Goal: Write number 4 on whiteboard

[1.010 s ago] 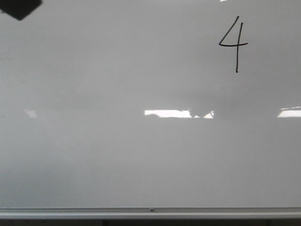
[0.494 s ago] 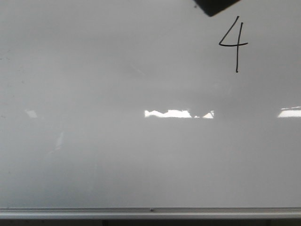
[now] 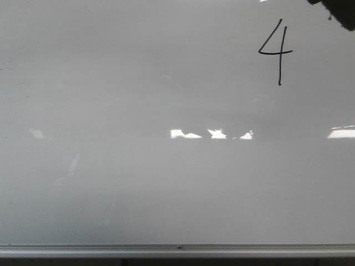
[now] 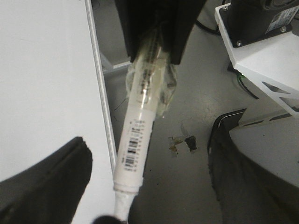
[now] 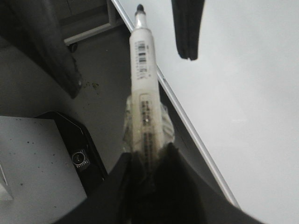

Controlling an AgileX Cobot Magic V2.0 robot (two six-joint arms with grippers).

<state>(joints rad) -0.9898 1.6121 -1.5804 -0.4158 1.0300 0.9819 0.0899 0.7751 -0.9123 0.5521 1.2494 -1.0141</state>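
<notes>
The whiteboard (image 3: 138, 183) fills the front view, with its silver frame edge (image 3: 177, 249) along the bottom. The number 4 (image 3: 279, 53) is drawn in thin black at the upper right. A dark blurred arm part (image 3: 339, 12) cuts the top right corner, apart from the 4; I cannot tell which arm. My left gripper (image 4: 156, 51) is open around a taped white marker (image 4: 138, 135), held off the board (image 4: 42, 70) beside its frame. My right gripper (image 5: 147, 154) is shut on the same white marker (image 5: 142, 70), its black tip (image 5: 139, 8) at the board's frame (image 5: 187, 109).
Grey floor (image 4: 187, 107) lies beside the board. A white machine base (image 4: 261, 42) stands close by. Dark blurred shapes (image 4: 42, 186) (image 4: 252, 177) flank the marker's tip. A grey box (image 5: 32, 158) and a black device (image 5: 81, 158) sit on the floor.
The dark shape at the top of the front view swept from the top left corner across to the top right corner. The 4 is unchanged. The central light reflection broke up slightly.
</notes>
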